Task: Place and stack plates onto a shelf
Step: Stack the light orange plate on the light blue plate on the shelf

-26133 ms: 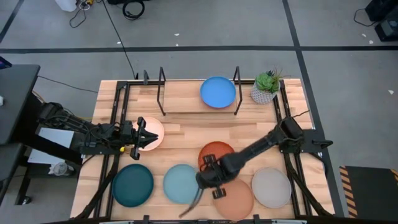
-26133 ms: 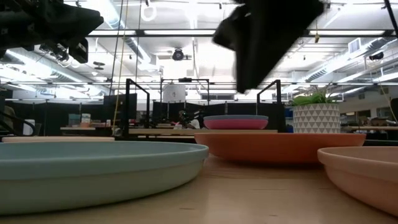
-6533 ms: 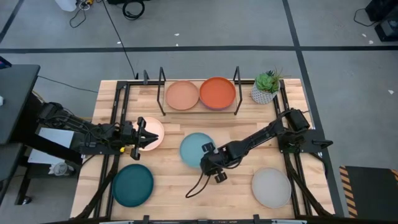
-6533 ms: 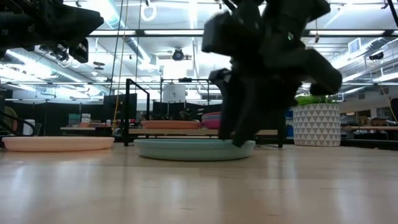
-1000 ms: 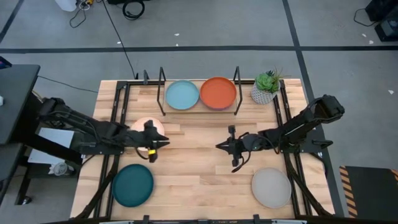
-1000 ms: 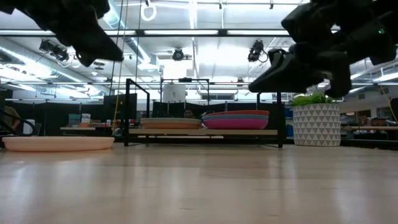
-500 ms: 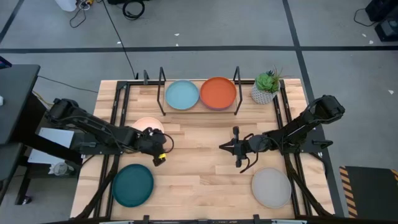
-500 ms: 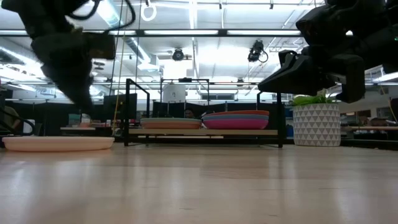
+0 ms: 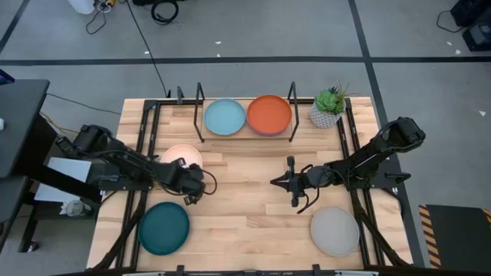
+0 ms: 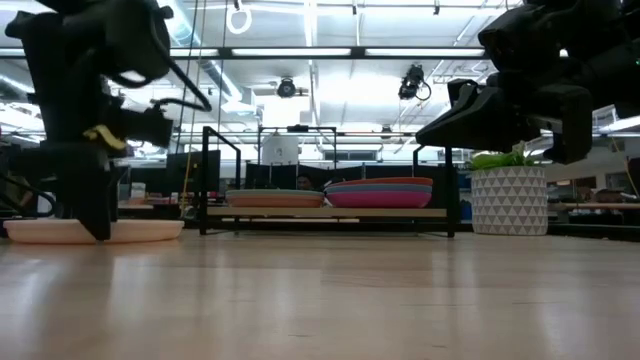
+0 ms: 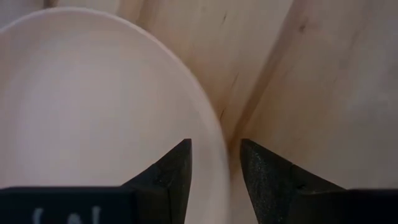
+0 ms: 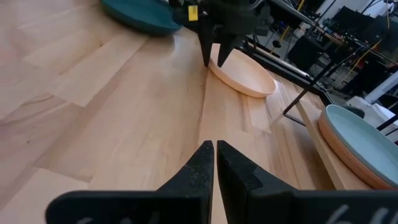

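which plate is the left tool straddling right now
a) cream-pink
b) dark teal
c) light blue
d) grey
a) In the left wrist view the left tool has its two fingers open on either side of the rim of the cream-pink plate; the high view places it at that plate's edge, away from the dark teal plate.

The left gripper (image 9: 189, 186) covers part of the cream-pink plate (image 9: 177, 156) in the high view; in the left wrist view that plate runs off-frame.
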Controlling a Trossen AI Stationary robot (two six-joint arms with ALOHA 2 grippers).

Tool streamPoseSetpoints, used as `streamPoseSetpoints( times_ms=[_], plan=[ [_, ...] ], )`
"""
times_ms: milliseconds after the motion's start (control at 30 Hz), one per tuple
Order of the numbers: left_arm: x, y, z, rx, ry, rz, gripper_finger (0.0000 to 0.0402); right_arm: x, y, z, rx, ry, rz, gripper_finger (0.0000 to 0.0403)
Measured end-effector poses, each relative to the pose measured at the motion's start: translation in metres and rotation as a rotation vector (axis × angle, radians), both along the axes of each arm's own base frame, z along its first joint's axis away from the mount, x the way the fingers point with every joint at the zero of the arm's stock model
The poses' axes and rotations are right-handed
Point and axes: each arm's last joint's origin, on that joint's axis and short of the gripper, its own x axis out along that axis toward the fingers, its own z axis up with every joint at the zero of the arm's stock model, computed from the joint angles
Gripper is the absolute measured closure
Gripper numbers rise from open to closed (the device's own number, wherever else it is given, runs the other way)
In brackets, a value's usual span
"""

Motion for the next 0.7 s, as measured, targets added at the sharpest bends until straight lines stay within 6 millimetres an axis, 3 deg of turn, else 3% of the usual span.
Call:
streamPoseSetpoints(
  times_ms=[233, 400, 500, 700],
  plan=[
    [0.003, -0.001, -0.009, 0.013, 0.048, -0.014, 0.0271, 0.0, 0.0, 0.0, 0.0, 0.001, 0.0, 0.0377],
    [0.007, -0.004, -0.004, -0.03, 0.043, -0.031, 0.0349, 0.0, 0.0, 0.0, 0.0, 0.001, 0.0, 0.0377],
    [0.014, -0.007, 0.004, -0.056, 0.026, -0.06, 0.0386, 0.0, 0.0, 0.0, -0.001, 0.003, 0.0, 0.0377],
    [0.035, -0.015, 0.034, -0.113, -0.017, -0.135, 0.0385, 0.0, 0.0, -0.001, -0.002, 0.007, 0.0, 0.0377]
  ],
)
